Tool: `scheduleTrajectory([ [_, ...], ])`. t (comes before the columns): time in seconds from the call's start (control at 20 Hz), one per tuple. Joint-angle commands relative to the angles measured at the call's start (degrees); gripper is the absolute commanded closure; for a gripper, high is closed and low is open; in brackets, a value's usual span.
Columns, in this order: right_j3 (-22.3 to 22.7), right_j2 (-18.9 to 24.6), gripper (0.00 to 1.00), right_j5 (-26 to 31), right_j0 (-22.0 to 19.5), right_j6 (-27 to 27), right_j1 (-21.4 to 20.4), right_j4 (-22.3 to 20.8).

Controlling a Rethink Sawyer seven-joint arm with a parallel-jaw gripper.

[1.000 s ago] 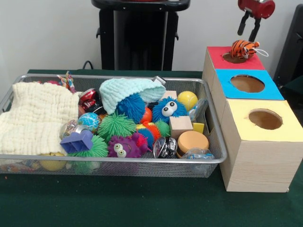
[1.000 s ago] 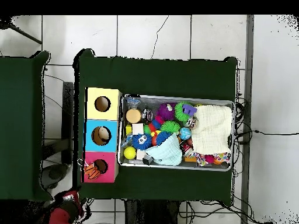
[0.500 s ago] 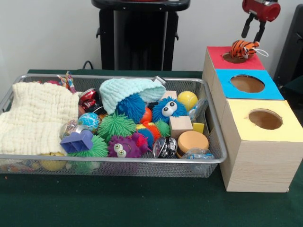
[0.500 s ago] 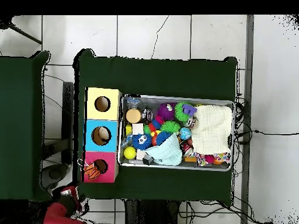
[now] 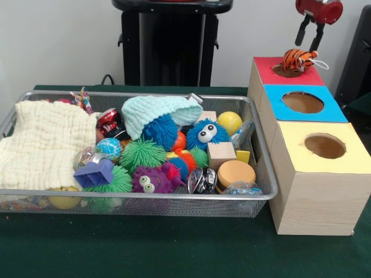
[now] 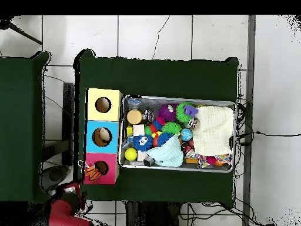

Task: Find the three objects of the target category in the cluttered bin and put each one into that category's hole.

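Green felt table [image 5: 174, 249], wire-mesh bin [image 5: 145, 204], seemingly plush tiger [image 5: 298, 59].

Front view: camera sits low and near the table [image 5: 174, 249], looking down at a slant across it at the wire bin [image 5: 133, 200] and the row of three boxes [image 5: 313, 174], which fill most of the frame. Overhead view: camera high above, looking straight down from farther off, taking in the whole table [image 6: 159, 76] plus tiled floor [image 6: 153, 35] around it. Both views share the bin [image 6: 178, 97], the boxes [image 6: 103, 136] and the green tabletop; the overhead view is turned half round against the front one.
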Motion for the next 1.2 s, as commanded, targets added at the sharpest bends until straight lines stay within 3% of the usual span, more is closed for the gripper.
scheduleTrajectory([
  [0.05, 5.54, 8.20, 0.00, -5.37, -7.65, 5.48, -3.81, -0.14],
  [0.3, 10.72, 14.71, 0.00, -12.47, -16.08, 4.13, -5.67, -3.48],
  [0.55, 11.47, 18.29, 0.00, -18.43, -21.61, 6.10, -2.29, -7.93],
  [0.85, 8.05, 18.14, 0.00, -22.63, -21.58, 8.16, 4.96, -8.33],
  [1.2, 6.64, 15.95, 0.00, -18.69, -19.18, 7.58, 4.13, -6.59],
])
